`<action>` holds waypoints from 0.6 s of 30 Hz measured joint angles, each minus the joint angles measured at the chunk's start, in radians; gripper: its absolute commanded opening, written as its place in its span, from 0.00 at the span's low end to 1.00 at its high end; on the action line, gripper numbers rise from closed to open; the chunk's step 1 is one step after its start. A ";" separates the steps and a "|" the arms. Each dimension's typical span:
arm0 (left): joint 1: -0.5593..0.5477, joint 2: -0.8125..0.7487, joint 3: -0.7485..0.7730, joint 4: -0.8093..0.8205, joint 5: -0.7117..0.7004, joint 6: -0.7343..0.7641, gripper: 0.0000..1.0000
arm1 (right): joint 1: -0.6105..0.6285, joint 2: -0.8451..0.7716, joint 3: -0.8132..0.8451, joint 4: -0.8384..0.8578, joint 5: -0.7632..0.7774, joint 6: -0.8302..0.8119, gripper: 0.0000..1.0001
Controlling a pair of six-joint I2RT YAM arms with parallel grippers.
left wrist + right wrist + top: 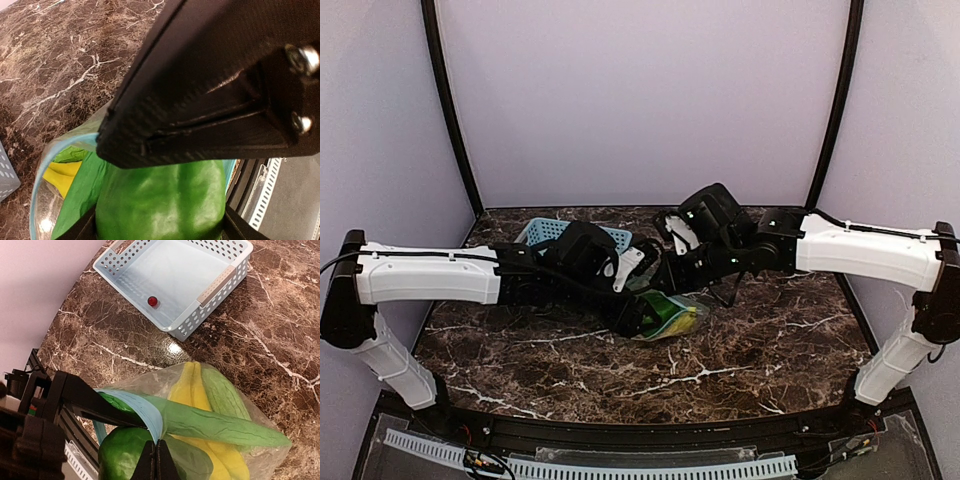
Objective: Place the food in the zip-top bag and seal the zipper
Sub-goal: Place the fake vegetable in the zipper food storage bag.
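Looks like a robotics lab test booth tbh: plain pale walls (640, 90) boxed in by black frame posts (450, 110), fake-marble tabletop (740, 360), two white arms (430, 275) bolted on, slotted cable duct (650, 469) along the near edge.

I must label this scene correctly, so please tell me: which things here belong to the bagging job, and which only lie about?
Belong to the job: clear crinkly plastic zip-top bag; its thin light-blue zipper strip; yellow plastic banana; dark green plastic bell pepper; two long green cucumber-like pieces.
Only lying about: light-blue slotted plastic basket; small red ball inside it.
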 measured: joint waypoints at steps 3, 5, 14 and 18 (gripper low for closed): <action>0.013 0.006 0.005 -0.007 0.003 0.025 0.62 | 0.000 0.000 -0.004 0.007 -0.012 0.000 0.00; 0.016 0.021 0.021 -0.027 -0.005 0.039 0.66 | 0.000 0.000 -0.010 0.014 -0.020 0.001 0.00; 0.016 0.040 0.047 -0.070 -0.052 0.056 0.90 | 0.000 0.001 -0.027 0.019 -0.029 0.010 0.00; 0.016 -0.011 0.044 -0.074 -0.063 0.035 0.96 | 0.000 0.001 -0.032 0.019 -0.027 0.016 0.00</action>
